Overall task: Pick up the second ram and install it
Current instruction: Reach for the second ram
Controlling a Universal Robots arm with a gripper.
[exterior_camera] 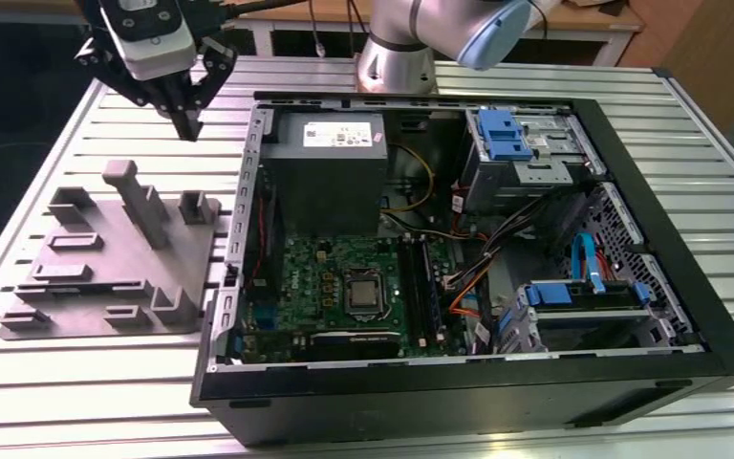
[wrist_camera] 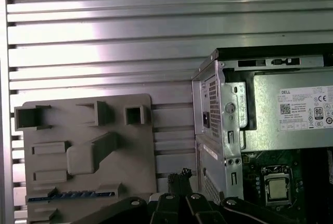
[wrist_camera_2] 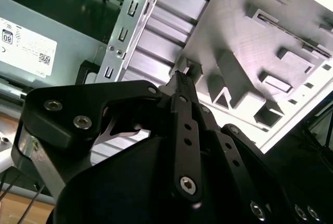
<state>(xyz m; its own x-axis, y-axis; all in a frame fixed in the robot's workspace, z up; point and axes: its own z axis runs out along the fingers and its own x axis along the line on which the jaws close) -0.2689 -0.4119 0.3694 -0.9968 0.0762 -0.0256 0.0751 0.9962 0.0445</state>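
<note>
The arm (exterior_camera: 399, 43) is built of silver-grey tubes, and one joint cap (exterior_camera: 501, 33) is coloured pale blue. The gripper (exterior_camera: 188, 126) is made up of a white-grey body and black fingers (exterior_camera: 176, 100) tapered to narrow tips. In the second wrist view, matt black links (wrist_camera_2: 182, 130) are fastened with silver socket-head screws (wrist_camera_2: 188, 184). Black cables (exterior_camera: 259, 8) are seen by the wrist.

My gripper (exterior_camera: 192, 122): black fingers, white-grey body. I note tray (exterior_camera: 99, 287): plain mid-grey, matte. Table (exterior_camera: 87, 382): silver, parallel ribbed stripes. PC case (exterior_camera: 469, 392): black. PSU (exterior_camera: 322, 177): grey w/ white label. Mobo (exterior_camera: 297, 273): green. Drive caddies (exterior_camera: 501, 134): blue. Cables (exterior_camera: 466, 279): orange, yellow, blue.
</note>
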